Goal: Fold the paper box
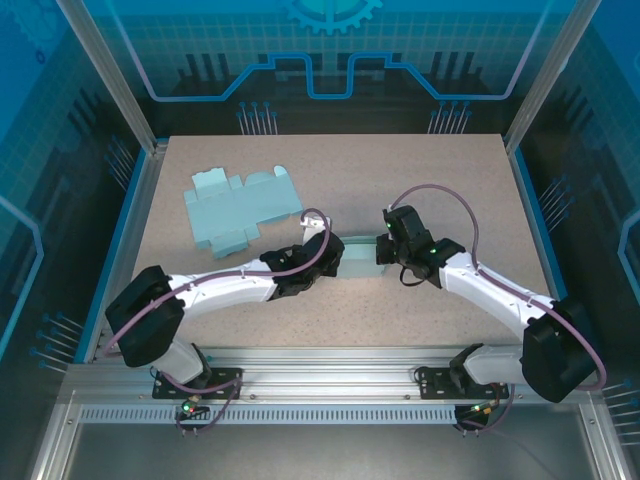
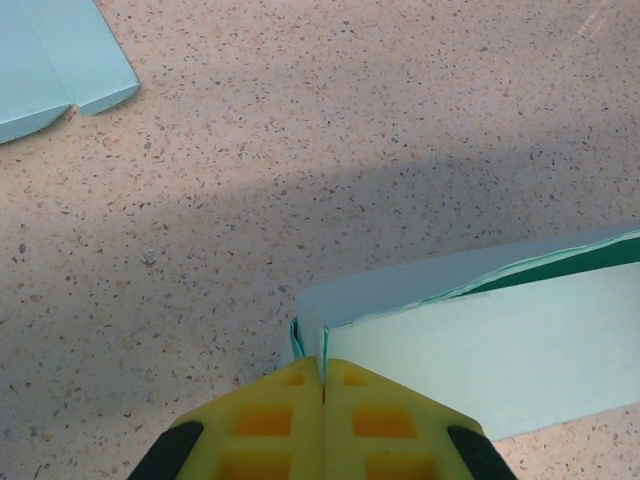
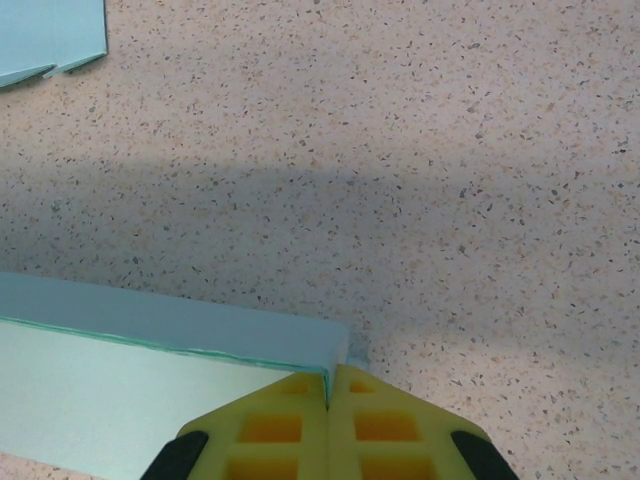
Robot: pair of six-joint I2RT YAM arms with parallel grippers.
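1. The paper box lies near the centre of the table, partly folded: walls doubled over, ends seemingly not yet closed.
2. The left gripper pinches its 9 o'clock end and the right gripper its 3 o'clock end, fingers pressed tight.
3. Toward 10 o'clock, a flat blank lies unfolded.

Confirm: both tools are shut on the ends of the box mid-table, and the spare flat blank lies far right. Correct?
No. The blank lies far left, not far right; the top view shows it. The rest stands: the left tool and right tool are each shut on an end of the box mid-table.
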